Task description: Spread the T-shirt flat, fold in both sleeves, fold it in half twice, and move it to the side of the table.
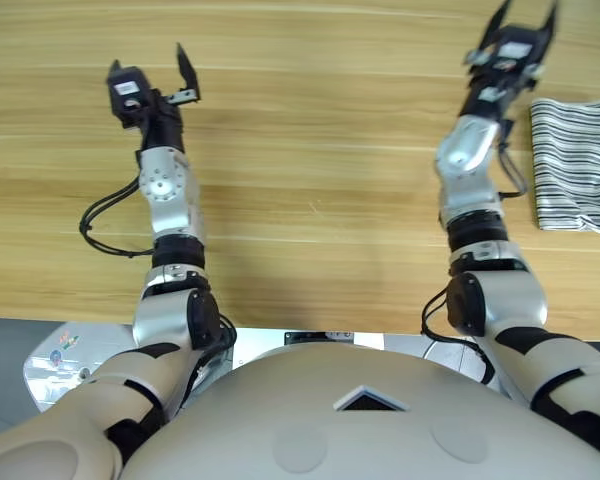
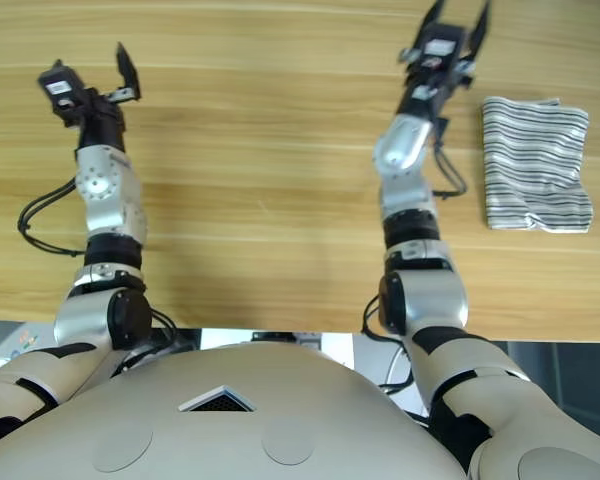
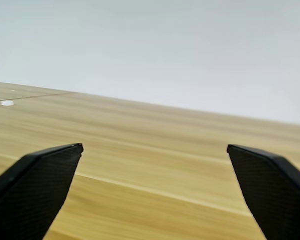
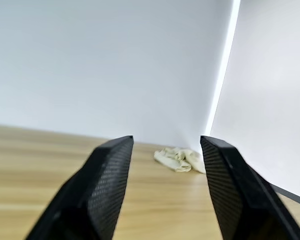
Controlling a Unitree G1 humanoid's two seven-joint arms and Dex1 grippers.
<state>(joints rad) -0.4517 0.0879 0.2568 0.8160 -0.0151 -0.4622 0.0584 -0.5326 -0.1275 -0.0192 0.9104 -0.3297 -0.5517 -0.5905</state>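
T-shirt (image 2: 536,165) folded on table (image 2: 280,150), outer edge cropped in left eye view; left hand (image 1: 148,62) and right hand (image 1: 526,18) spread, empty.

The folded striped T-shirt (image 1: 578,165) is cut off by the left eye view's right edge. A pale crumpled thing (image 4: 180,159) far back on the table (image 4: 30,160) is too blurred to identify.

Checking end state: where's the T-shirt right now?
In the eye views the folded T-shirt lies on the right side of the table, to the right of the right gripper and slightly nearer, not touching it.
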